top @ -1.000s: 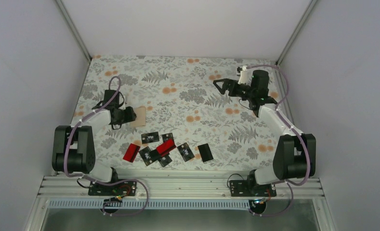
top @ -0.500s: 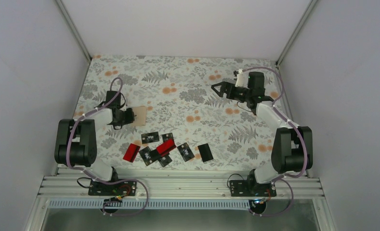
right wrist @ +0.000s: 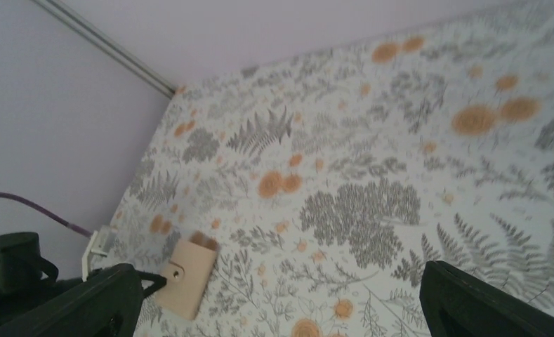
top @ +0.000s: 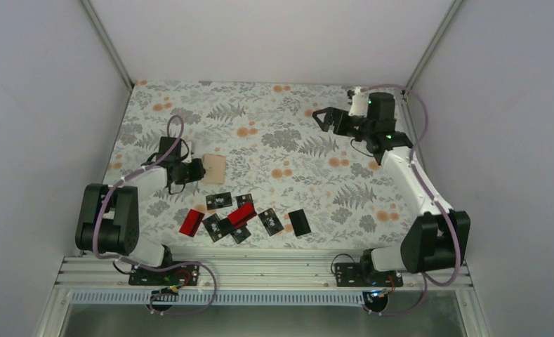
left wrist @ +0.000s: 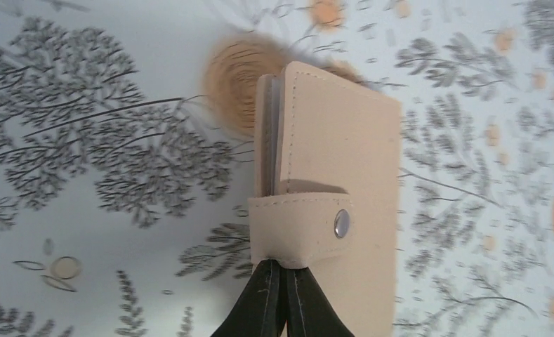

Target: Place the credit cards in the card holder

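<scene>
Grasp step: my left jaws pinch the closed card holder by its snap strap, nine o'clock on the bench; right jaws gape empty at two. Next, probably unsnapping it; credit cards wait at six.

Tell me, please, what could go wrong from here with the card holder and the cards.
1. The left jaws are shut on only the edge of the strap of the card holder, whose snap looks fastened. The thin grip may slip, or a pull may drag the whole holder, since the right jaws stand open far away and nothing pins it.
2. The credit cards overlap in a cluster, so picking one may shift others.
</scene>
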`<control>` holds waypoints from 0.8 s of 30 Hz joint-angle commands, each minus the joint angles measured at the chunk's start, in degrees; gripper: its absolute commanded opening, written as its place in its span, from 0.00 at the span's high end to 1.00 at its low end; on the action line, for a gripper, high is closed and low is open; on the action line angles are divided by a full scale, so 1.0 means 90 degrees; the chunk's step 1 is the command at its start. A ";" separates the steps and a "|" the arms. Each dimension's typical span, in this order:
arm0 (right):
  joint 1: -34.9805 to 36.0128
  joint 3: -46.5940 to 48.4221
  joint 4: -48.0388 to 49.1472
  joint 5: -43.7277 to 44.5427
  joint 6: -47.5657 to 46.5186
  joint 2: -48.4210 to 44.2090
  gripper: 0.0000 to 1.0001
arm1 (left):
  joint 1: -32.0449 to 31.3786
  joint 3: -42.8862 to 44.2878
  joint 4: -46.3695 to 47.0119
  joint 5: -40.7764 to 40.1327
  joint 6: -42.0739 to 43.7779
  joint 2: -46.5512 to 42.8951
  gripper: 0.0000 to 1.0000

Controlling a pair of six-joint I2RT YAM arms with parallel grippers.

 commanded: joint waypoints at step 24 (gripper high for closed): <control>0.0666 -0.1358 0.1745 -0.2681 0.1021 0.0364 0.00 | -0.1524 0.0979 0.0188 0.1013 -0.1919 -0.1703 0.98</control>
